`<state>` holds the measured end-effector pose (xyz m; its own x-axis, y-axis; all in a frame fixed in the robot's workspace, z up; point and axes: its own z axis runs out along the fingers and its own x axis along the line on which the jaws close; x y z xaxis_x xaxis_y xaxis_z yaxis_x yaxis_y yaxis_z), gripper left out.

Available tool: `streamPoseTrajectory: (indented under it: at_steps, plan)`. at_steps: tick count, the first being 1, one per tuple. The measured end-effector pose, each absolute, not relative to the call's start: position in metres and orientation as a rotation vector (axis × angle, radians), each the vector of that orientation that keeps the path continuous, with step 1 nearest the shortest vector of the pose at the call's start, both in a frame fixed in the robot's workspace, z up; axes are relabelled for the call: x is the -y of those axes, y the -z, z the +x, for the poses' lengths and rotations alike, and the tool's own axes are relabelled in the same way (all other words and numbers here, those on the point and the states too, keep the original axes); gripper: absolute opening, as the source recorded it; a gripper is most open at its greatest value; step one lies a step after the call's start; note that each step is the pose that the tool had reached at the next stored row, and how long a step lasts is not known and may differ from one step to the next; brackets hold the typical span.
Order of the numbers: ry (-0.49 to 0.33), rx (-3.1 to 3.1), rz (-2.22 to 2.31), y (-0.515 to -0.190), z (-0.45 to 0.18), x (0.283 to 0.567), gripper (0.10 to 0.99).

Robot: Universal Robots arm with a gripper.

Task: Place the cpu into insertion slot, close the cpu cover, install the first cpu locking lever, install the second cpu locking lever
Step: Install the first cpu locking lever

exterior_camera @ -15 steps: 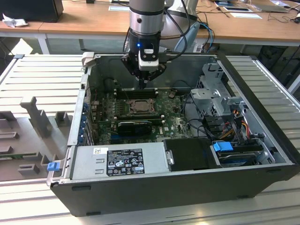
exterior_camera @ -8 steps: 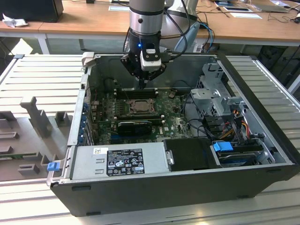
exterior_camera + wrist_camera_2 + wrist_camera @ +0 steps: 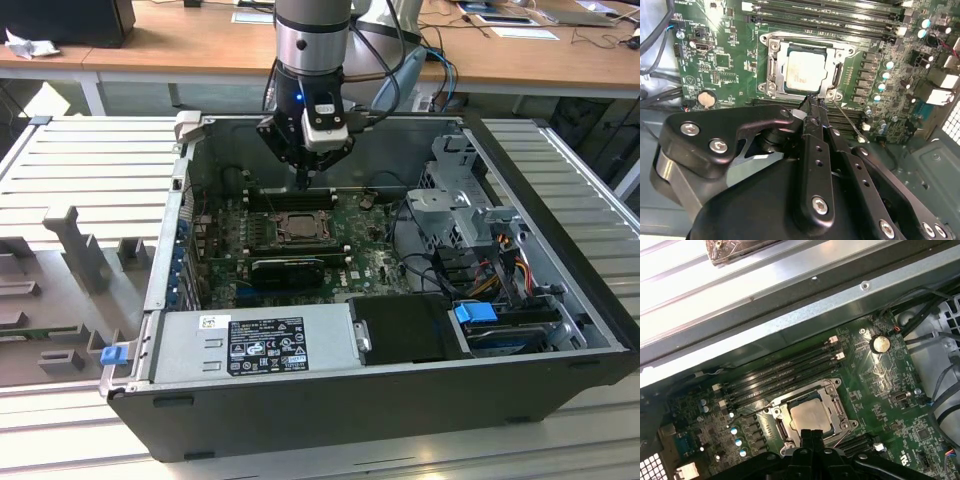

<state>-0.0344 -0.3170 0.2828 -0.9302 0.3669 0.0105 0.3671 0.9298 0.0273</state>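
Hovering closed and empty, the gripper (image 3: 303,183) is being held over the 12 o'clock edge of the insertion slot (image 3: 836,75) in the exterior view; the cpu (image 3: 802,72) is being cradled inside, open board (image 3: 375,250) at 3 o'clock.

Arm (image 3: 312,40) is showing a silver-grey metal sleeve above a black collar, with a small blue light (image 3: 298,97) glowing. A white box (image 3: 326,118) is sitting at the wrist, with grey and blue cables (image 3: 392,85) trailing off. Gripper (image 3: 812,100) is showing black linkage bars (image 3: 730,132), silver screws (image 3: 690,129) and narrow black fingers (image 3: 815,114).
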Motion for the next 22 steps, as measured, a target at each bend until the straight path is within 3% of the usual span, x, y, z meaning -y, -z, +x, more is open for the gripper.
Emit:
streamPoseTrajectory:
  at_steps: [22]
  plan:
    - [0.044, 3.118, -0.317, -0.2828, -0.0344, 0.3170, 0.106]
